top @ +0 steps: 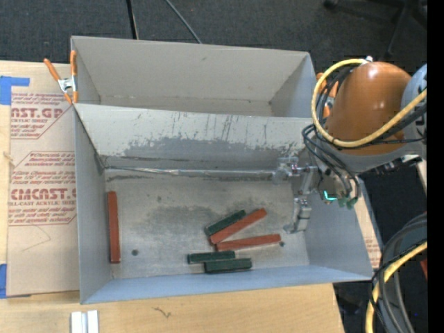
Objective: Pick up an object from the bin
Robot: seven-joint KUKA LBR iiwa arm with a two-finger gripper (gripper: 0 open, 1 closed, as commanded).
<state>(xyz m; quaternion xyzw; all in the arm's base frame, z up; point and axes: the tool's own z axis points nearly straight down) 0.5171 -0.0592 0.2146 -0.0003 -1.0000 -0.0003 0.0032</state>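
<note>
Gripper hangs low at the right of the bin, close to the right wall. Can't tell how far open it is, and nothing is seen in its hold. The nearest thing is the lower orange stick, lying flat on the floor at lower centre-right, its right end just beside the gripper tip and apart from it. The likely pick is this one. It looks like a thin, stiff, light bar, probably plastic or wood with smooth faces, so it may slide or pivot if pinched near an end. Better to take it across the narrow width near the middle. Its left end runs in under the upper orange stick, which lies against a dark green stick. Two more green sticks lie just below, near the front wall. So the left half is crowded while the right half has bare floor on both sides. A lone orange stick lies along the left wall, well apart, tight to the edge and hard to get around. There is open floor in the middle and upper bin, and the right wall is close to the arm, so there's little room that side.
</note>
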